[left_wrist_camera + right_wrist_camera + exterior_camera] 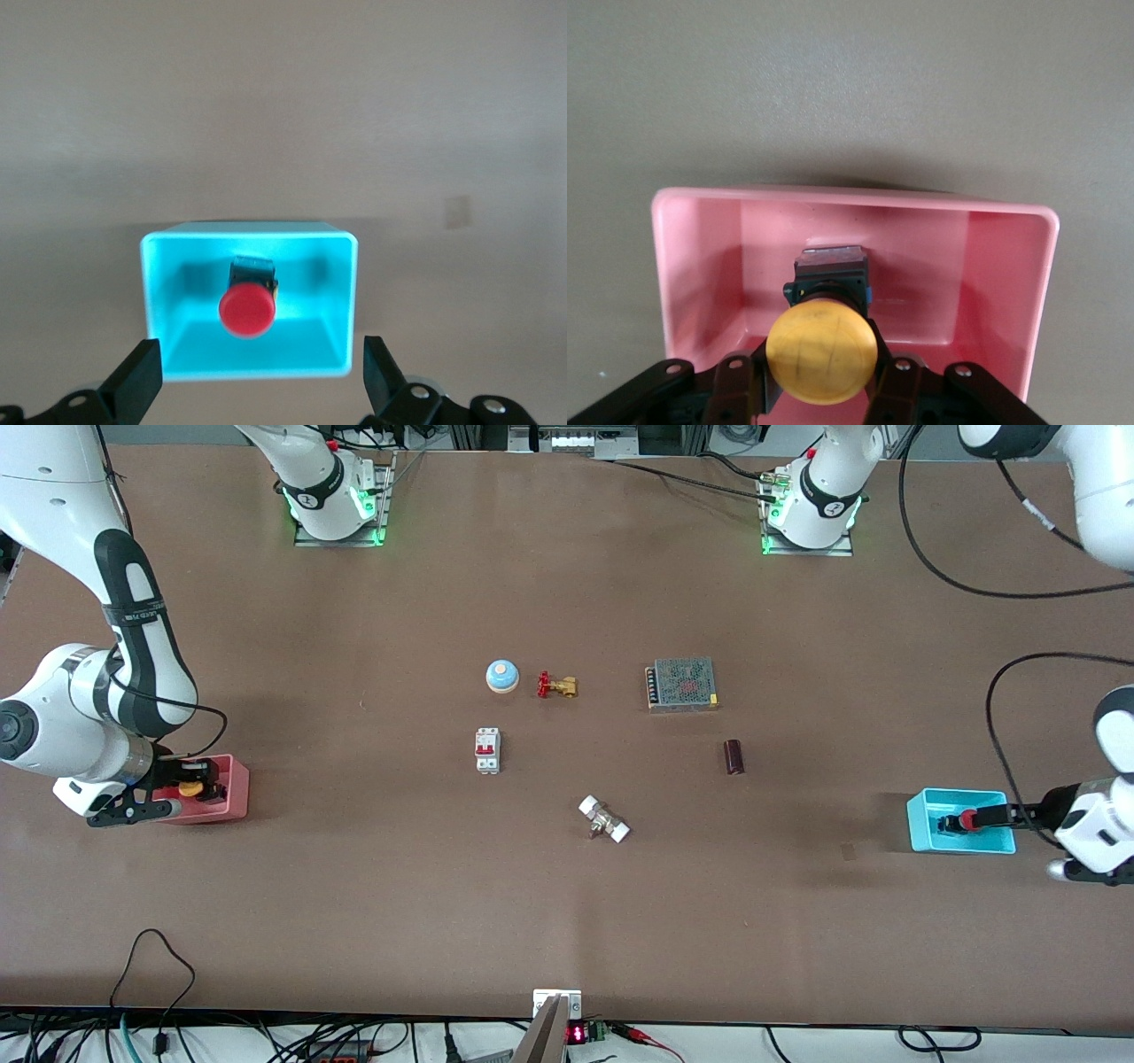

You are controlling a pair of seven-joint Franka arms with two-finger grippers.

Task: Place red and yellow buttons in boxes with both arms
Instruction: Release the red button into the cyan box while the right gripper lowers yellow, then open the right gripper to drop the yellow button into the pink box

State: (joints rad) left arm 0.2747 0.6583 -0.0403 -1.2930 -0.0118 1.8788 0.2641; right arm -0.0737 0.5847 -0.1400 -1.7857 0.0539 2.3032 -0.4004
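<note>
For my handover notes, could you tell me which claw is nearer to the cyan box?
Left. The left claw, open, is over the cyan box, where the red button sits. The right claw holds the yellow button in the pink box at the table's right-arm end.
</note>
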